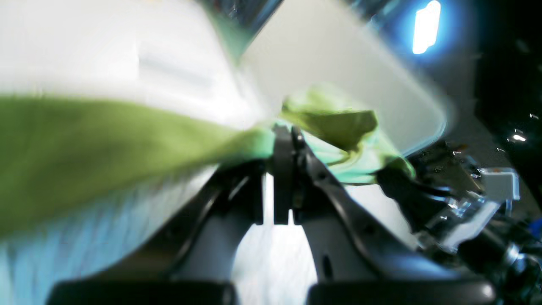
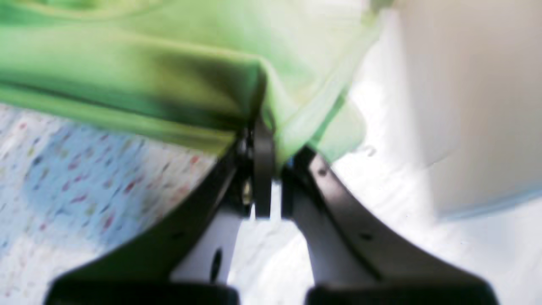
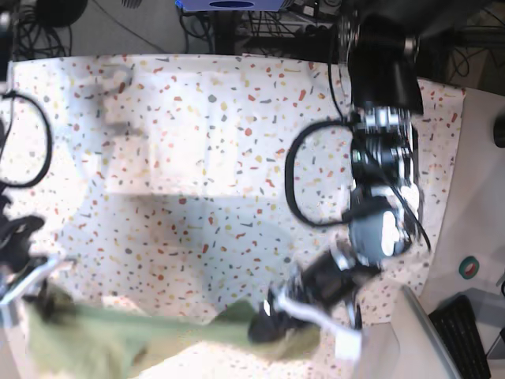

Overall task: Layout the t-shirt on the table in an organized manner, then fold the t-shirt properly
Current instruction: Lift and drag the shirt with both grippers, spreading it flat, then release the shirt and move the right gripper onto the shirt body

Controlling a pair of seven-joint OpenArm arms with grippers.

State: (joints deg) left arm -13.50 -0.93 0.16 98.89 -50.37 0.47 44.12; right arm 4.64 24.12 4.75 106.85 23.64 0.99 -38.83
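At the near edge of the bench (image 3: 245,118), in the base view, I have the t-shirt (image 3: 177,328) stretched between both grippers. In the left wrist view, my left gripper (image 1: 281,135) is clenched on the green cloth, blurred. In the right wrist view, my right gripper (image 2: 269,165) grasps a bunched fold of it above the speckled surface.

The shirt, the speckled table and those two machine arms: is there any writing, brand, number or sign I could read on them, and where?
None that I can read.
Shirt: no lettering visible, though parts are blurred.
Table: only coloured flecks.
Arms: too blurred to read any marking.
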